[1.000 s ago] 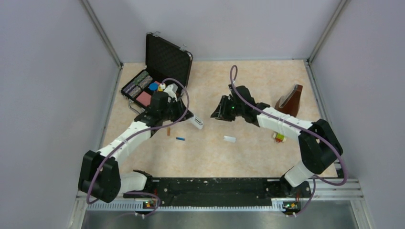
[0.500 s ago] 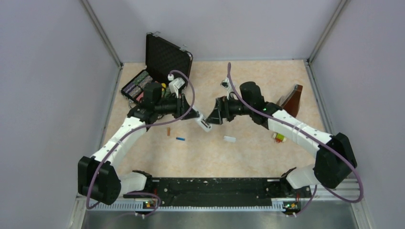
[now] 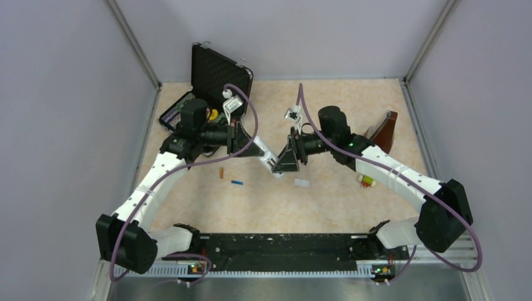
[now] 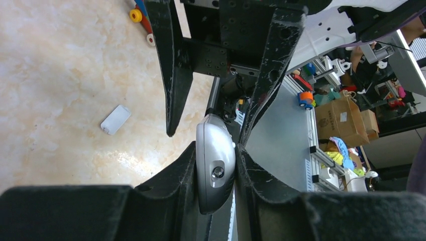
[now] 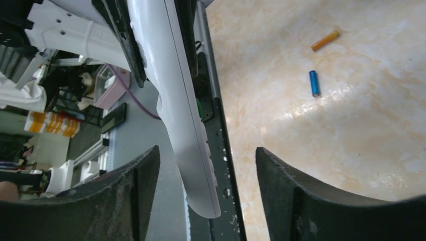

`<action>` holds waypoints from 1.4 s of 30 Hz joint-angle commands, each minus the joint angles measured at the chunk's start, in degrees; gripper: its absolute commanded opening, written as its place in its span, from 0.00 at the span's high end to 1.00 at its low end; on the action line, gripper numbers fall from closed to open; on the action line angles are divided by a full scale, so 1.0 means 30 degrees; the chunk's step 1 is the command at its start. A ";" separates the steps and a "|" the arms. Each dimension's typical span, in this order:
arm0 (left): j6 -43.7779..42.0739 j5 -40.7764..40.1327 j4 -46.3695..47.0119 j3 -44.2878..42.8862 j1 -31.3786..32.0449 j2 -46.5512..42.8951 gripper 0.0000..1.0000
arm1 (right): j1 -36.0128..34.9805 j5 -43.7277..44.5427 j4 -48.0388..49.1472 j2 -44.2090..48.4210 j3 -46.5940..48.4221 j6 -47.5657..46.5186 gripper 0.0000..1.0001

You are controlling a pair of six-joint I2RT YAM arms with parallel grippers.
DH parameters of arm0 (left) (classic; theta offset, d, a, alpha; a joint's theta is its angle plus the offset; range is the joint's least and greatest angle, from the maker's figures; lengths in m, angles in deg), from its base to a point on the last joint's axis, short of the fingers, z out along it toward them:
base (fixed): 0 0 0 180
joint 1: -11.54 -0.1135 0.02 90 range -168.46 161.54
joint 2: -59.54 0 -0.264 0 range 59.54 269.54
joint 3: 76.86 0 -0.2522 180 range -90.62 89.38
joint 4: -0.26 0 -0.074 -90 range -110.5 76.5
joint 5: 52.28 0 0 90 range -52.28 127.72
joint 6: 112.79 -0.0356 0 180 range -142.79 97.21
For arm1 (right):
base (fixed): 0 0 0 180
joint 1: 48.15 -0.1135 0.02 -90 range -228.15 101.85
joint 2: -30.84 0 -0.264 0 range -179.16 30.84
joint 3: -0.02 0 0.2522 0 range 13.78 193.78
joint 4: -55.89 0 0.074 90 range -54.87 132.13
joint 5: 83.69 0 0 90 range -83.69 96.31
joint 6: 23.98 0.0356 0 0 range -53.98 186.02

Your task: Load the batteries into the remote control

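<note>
My left gripper (image 3: 258, 152) is shut on the slim white-grey remote control (image 3: 270, 162) and holds it above the table, its free end pointing right. In the left wrist view the remote (image 4: 216, 170) is clamped between my fingers. My right gripper (image 3: 283, 164) is open, with its jaws on either side of the remote's free end (image 5: 181, 115) and apart from it. The orange-brown battery (image 3: 221, 172) and the blue battery (image 3: 237, 183) lie on the table below the left gripper. Both also show in the right wrist view, orange (image 5: 325, 40) and blue (image 5: 314, 83).
A small white cover piece (image 3: 302, 183) lies on the table right of the batteries. An open black case (image 3: 216, 78) with small parts stands at the back left. A brown wedge-shaped object (image 3: 383, 130) and a toy block train (image 3: 365, 180) are at the right.
Both arms have swung in toward the middle. The left gripper carried the remote rightward, and the right gripper came up to it with its jaws around the free end.
</note>
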 commanded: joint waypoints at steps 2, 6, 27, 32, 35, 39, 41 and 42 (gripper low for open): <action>-0.0055 0.0997 0.0491 -0.1124 -0.0045 -0.0473 1.00 | -0.0414 -0.1985 0.0271 0.0135 0.1149 -0.0229 0.43; -0.0040 0.1081 0.0403 -0.1313 -0.0045 -0.0351 1.00 | -0.0556 -0.2392 0.0293 -0.0411 0.1411 0.0173 0.60; 1.1082 -0.7796 0.9953 0.2665 -0.0013 -0.2748 0.50 | -0.0649 0.0768 1.1041 -0.0759 0.0231 0.9216 1.00; 1.1356 -0.9301 1.0429 0.2907 0.0006 -0.3057 0.54 | -0.0983 0.0759 1.2054 -0.1444 0.0439 1.0211 1.00; 1.1901 -0.9107 1.1016 0.2931 0.0006 -0.2724 0.52 | -0.1221 0.0801 1.2253 -0.1736 0.0386 1.0517 1.00; 1.2144 -0.9075 1.1377 0.3258 0.0013 -0.2687 0.61 | -0.1344 0.0802 1.2820 -0.1960 0.0245 1.1149 1.00; 1.2037 -0.9151 1.1343 0.3369 0.0013 -0.2827 0.89 | -0.1307 0.0978 1.2663 -0.2036 0.0299 1.1363 1.00; 1.1890 -0.9285 1.1123 0.3412 -0.0012 -0.2893 1.00 | -0.1313 0.1162 1.2423 -0.2096 0.0346 1.1389 0.97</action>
